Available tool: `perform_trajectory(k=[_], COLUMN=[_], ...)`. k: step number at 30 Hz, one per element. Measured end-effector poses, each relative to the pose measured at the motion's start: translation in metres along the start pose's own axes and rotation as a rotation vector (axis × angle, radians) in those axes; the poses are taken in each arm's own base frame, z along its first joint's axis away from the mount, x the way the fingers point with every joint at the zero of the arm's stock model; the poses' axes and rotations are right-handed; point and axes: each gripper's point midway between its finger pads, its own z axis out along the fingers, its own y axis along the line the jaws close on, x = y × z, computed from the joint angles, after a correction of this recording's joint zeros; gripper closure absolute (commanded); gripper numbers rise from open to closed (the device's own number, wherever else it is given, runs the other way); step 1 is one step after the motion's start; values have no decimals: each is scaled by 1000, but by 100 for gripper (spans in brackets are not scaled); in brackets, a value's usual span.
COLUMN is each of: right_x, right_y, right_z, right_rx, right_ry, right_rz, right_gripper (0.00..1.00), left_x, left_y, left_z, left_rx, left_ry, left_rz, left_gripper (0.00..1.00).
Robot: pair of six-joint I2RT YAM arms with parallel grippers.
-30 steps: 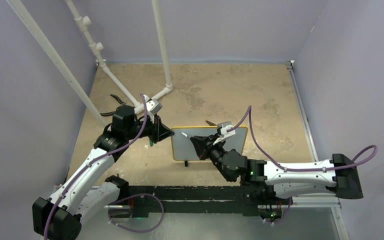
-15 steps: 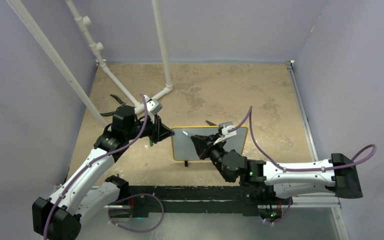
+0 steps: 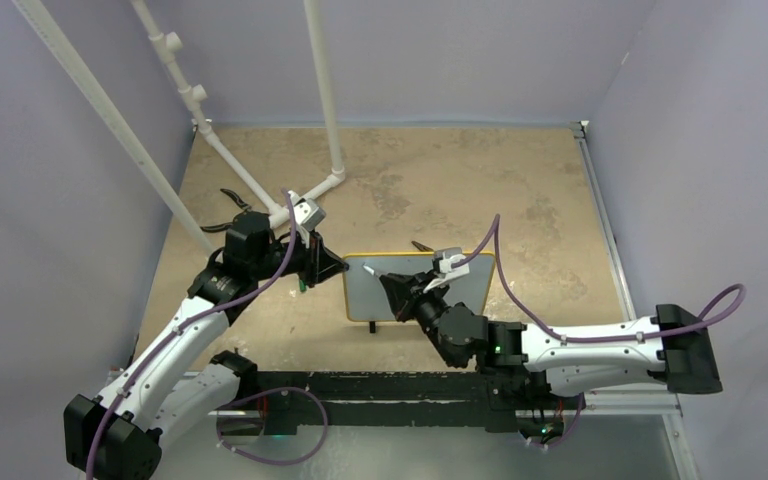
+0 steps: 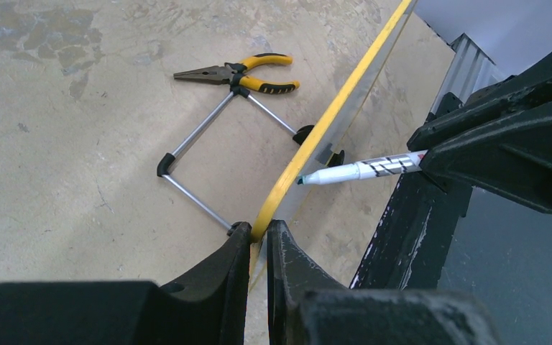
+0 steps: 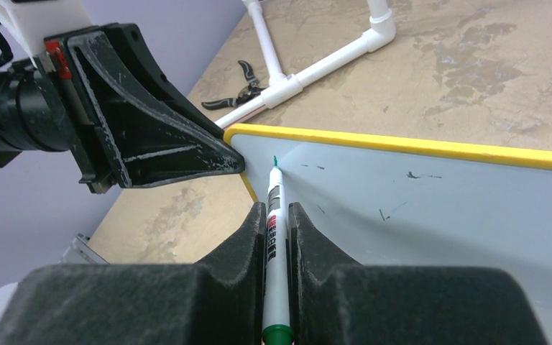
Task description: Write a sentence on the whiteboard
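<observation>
Right wrist view is showing the right pincer clamping its two black fingers tight around a white-barrelled marker with a green tip, the barrel running straight out between them. That tip is sitting at the upper left corner of the small white whiteboard with the thin yellow frame, on the white face or just off it; I cannot tell whether it is pressing on the surface. Just beside the tip, the left pincer is pinching the board's left edge near the same corner, fully closed on the frame, and appears to be steadying the board as it is standing tilted on the tan bench. From the tip, the board's long axis is stretching away to the right. The writing stroke should be travelling downward on the board, with the right arm doing the work. No sentence is showing on the face, only a few faint dark specks.
</observation>
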Motion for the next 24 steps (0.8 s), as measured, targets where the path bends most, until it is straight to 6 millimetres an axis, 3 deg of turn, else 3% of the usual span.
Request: perform_trajectory(k=[24], right_x=[32], right_y=[-13], right_z=[-6], right_rx=[58], right_ry=[84], right_rz=[-26], right_gripper=[100], left_x=[0], left_y=[0], left_z=[0], left_rx=[-9], left_ry=[-4], left_rz=[5], left_gripper=[100])
